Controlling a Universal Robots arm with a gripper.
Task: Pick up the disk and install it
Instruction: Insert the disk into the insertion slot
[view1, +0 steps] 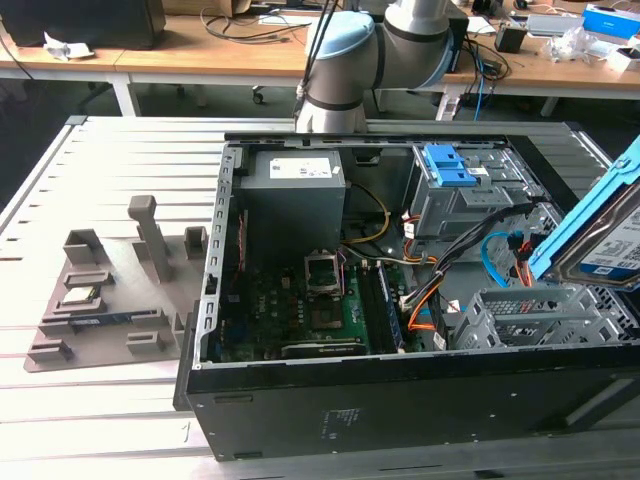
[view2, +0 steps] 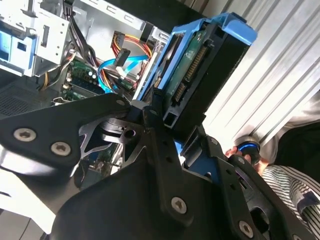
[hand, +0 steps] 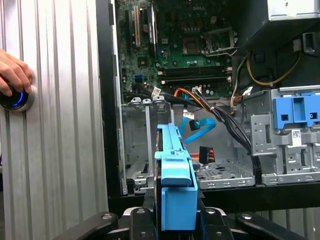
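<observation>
The open black desktop computer case lay on its side on the ribbed grey metal table, filling the centre and right of the exterior view. Inside it sat the green motherboard, the grey power-supply box with a white sticker toward the upper middle, a blue plastic latch piece on the silver drive cage at upper right, and a tangle of orange, yellow and blue cables. An empty perforated silver drive bay stood at the lower right of the case. A grey plastic fixture tray rested on the table at the left.

The silver hard drive in its bright blue plastic carrier frame hung in the air at the right edge of the exterior view, above the bay and not touching it, tilted with its long axis running from lower left up to upper right. In the first wrist view the disk appeared edge-on at bottom centre, its long axis pointing toward the bay ahead (cables crossed just beside that opening). The black gripper was clamped on the drive's connector end.

A person's hand rested on a blue-lit round button at the left edge of the first wrist view.
</observation>
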